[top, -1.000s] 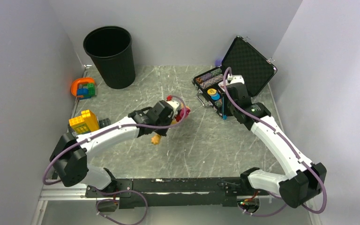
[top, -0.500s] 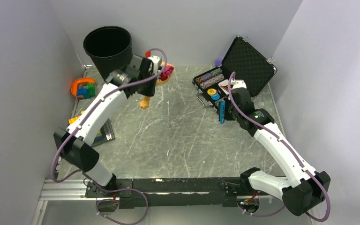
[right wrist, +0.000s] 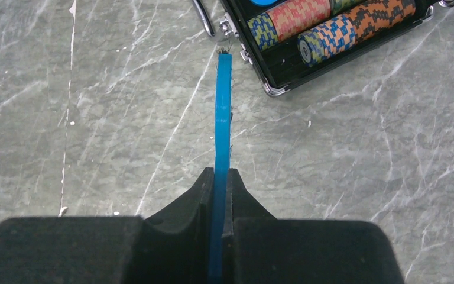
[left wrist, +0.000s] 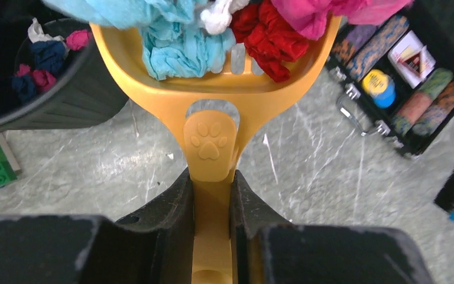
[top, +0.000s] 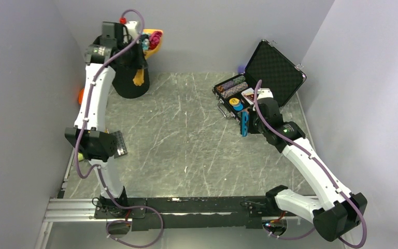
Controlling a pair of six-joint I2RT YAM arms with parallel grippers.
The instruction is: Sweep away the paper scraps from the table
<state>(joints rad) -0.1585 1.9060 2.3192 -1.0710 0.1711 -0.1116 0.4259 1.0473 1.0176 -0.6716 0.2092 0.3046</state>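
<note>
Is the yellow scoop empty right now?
No, the left wrist view shows teal, red, pink and white paper scraps piled in the yellow scoop.

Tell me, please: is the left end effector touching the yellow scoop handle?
Touching. The left wrist view shows the left end effector closed on the yellow scoop handle, with both fingers pressed against its sides and no gap.

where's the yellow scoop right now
In the top view the scoop is at the far left, held up by the left gripper just right of the black bin, loaded with paper scraps.
</note>
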